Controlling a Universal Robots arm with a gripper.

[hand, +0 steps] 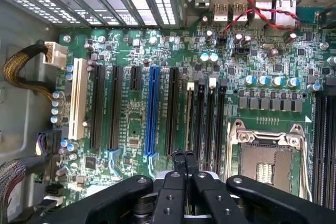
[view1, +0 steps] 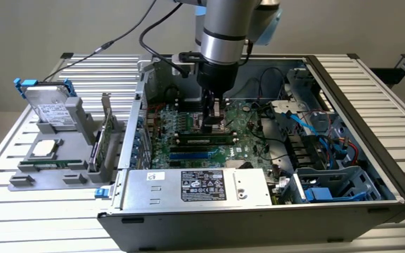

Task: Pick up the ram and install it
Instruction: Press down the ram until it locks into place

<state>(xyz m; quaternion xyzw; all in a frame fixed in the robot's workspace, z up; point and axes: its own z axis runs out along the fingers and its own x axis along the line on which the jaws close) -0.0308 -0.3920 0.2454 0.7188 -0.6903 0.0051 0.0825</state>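
**RAM Seated; Gripper Closed Above It**

Open computer case (view1: 343, 158) on slatted table (view1: 19, 221). Motherboard (hand: 136, 103) exposed. Gripper (hand: 183, 156) closed, empty, tips low over the memory slots (hand: 210, 124). Ram (view1: 204, 140) lying in a slot, just below the tips. Placement done; full seating not confirmable.

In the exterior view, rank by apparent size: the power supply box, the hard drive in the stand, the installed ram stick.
1. power supply box
2. hard drive
3. ram stick, thin and seen edge-on
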